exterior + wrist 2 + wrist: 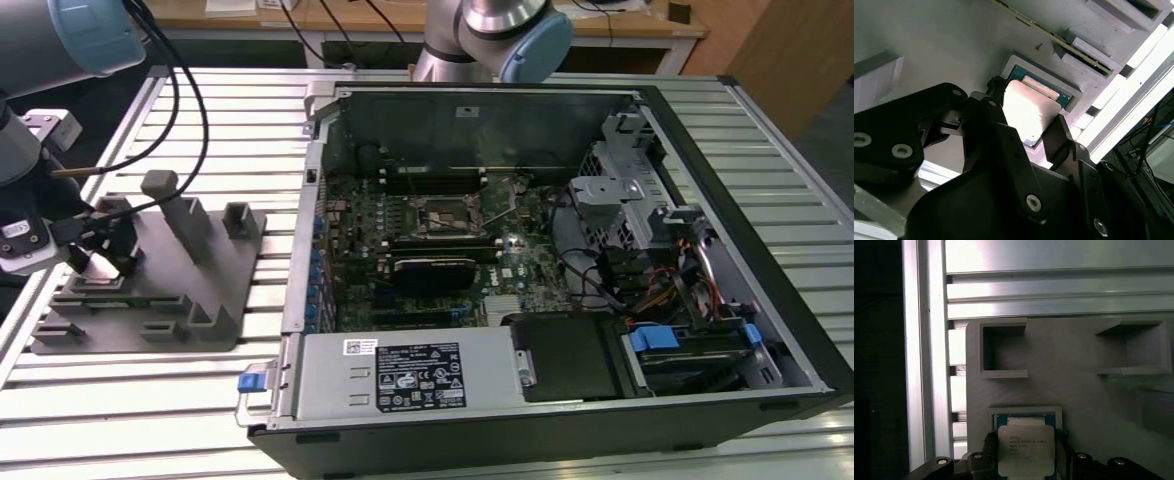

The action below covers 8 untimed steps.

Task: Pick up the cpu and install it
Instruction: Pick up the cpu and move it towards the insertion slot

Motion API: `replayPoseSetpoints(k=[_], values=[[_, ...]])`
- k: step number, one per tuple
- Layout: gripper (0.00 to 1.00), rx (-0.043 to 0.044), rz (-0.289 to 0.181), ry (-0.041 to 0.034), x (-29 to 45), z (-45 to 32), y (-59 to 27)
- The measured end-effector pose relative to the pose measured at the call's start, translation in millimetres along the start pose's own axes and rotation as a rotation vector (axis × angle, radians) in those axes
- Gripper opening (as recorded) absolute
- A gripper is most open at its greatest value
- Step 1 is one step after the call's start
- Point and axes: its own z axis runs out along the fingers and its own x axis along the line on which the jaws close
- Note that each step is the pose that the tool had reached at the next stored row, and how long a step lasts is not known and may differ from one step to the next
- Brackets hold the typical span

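Pincer astride cpu in fixture

Even room light filled the exterior view. The slatted bench shone pale, while the computer case was somewhat dimmer inside. In the second wrist view glare bleached the top of the cpu almost white. In the first wrist view the bench rails gleamed beside black shadow.

Glare washes out the cpu's top in the second wrist view.
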Motion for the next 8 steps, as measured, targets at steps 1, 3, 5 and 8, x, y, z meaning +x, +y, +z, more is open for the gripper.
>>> replayPoseSetpoints(k=[1, 3, 5, 8], values=[[0.58, 0.0, 0.0, 0.0, 0.0, 0.0, 0.0], [0.55, 0.0, 0.0, 0.0, 0.0, 0.1, 0.0], [0.55, 0.0, 0.0, 0.0, 0.0, 0.2, 0.0], [0.55, 0.0, 0.0, 0.0, 0.0, 0.3, 0.0]])
